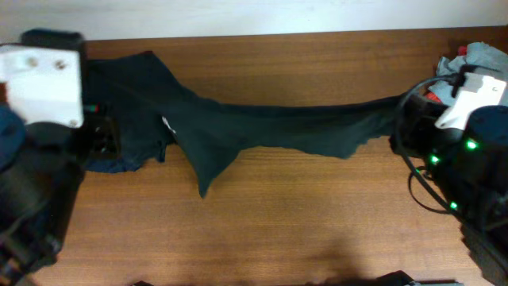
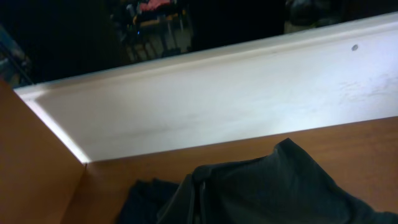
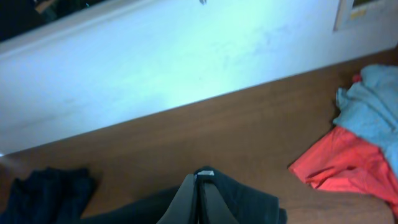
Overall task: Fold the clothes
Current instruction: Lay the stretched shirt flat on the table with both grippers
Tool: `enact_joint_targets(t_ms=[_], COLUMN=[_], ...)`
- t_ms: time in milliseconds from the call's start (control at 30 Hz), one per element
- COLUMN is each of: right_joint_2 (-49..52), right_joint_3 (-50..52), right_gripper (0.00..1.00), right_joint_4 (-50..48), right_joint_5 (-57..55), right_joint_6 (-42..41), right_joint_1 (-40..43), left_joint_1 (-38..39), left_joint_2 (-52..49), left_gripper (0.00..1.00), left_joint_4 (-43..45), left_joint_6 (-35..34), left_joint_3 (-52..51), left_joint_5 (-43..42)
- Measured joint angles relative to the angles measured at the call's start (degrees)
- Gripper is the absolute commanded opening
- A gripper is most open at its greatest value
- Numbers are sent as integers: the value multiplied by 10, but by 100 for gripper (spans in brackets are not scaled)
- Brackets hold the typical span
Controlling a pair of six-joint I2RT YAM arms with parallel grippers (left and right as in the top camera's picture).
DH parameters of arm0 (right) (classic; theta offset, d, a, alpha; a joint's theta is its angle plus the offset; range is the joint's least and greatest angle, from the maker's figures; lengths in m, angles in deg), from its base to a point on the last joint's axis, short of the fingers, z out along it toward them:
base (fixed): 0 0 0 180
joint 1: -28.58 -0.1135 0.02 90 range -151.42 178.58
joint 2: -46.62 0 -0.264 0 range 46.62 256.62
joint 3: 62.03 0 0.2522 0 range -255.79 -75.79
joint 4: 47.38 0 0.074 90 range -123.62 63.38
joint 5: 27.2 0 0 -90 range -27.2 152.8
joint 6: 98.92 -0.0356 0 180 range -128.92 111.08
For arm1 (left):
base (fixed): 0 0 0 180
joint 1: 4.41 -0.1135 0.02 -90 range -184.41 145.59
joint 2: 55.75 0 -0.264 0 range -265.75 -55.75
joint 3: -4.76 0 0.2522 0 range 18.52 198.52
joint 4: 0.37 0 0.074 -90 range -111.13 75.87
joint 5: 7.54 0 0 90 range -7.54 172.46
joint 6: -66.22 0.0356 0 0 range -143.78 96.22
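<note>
Left gripper (image 2: 199,190) at 9 o'clock is clenched on the shirt (image 1: 278,123), stretched across the table (image 1: 317,230) to the right gripper (image 3: 199,186), clenched on it at 3 o'clock. Red garment (image 3: 339,165) and grey-blue garment (image 3: 373,106) lie at 2 o'clock.

A shirt (image 1: 262,127) is stretched across the far half of the table (image 1: 278,230), held at its left end by the left claw (image 2: 198,190) and at its right end by the right claw (image 3: 199,190). A heap of clothes (image 1: 480,56) is piled in the far right corner, behind the right claw. Another garment (image 1: 119,163) is laid under the shirt's left end. The table is backed by a wall (image 2: 217,106).
</note>
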Motion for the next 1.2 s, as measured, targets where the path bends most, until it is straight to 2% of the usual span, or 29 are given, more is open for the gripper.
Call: enact_joint_targets(t_ms=[300,567,833,900,1100,1200], right_joint_2=[0,30,175,250,365,426], right_joint_3=[-109,-120,-121,-119,-119,-118], right_gripper=[4,4,4,4,4,11], right_joint_4=[83,156,185,167,123,94], right_joint_5=[-2,-4,-7,-15,-24,-26], right_joint_6=[21,21,21,21,21,21], right_joint_1=[0,0,0,1,27,57], left_joint_1=[0,0,-7,-14,-28,-35], left_joint_2=[26,-3,-228,-302,-432,-491], left_gripper=[2,2,2,3,3,3], left_joint_4=[-2,-1,0,7,52,78], left_joint_6=[14,29,41,41,52,56], left_joint_3=[2,7,4,-2,-3,-3], left_joint_5=[-16,-23,-27,-31,-32,-31])
